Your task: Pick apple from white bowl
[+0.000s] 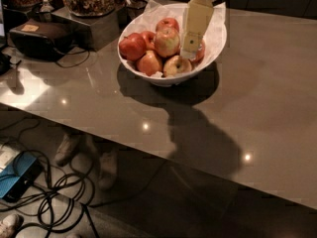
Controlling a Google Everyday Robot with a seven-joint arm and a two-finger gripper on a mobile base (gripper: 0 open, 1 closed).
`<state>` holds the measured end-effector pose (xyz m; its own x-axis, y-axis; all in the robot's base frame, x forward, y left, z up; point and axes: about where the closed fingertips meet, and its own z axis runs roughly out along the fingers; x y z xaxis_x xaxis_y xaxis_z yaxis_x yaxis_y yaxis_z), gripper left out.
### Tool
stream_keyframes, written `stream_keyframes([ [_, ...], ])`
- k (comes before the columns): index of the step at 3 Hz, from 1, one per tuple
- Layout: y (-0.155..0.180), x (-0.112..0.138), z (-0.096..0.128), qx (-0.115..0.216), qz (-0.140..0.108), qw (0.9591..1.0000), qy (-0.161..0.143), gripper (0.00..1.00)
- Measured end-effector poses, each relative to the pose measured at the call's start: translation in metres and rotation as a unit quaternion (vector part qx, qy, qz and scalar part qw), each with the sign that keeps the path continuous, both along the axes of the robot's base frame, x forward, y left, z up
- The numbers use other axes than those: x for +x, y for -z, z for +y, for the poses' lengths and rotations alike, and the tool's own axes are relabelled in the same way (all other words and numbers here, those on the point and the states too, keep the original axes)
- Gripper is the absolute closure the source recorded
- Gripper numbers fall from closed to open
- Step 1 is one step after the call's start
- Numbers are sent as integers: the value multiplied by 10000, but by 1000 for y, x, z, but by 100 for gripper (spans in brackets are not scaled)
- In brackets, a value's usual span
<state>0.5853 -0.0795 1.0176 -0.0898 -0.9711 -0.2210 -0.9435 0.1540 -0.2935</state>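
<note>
"Cream-coloured pincer (187, 51): where?"
"Tip-down over the wide glossy white bowl (148, 76), just right of the large round yellow-green, pink-blushed apple (167, 41). Wide or narrow, I cannot tell."
"The apple's axis?"
"Round, none readable. It tops the pile, red apples (132, 46) crowding its left. The smooth grey bench (262, 108) stretches right."

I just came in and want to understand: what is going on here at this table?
A robot arm is working at the white bowl of apples on the grey table. Its gripper hangs over the bowl's right side, just beside the pale yellow-green apple. All the apples lie in the bowl; none is lifted yet.
</note>
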Motion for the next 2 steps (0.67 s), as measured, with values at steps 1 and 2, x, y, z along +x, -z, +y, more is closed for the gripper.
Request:
stream_keyframes([
  [1, -3, 5, 5, 74, -122, 9999, -15, 0],
  [2, 2, 20, 7, 397, -25, 9990, 218, 0],
])
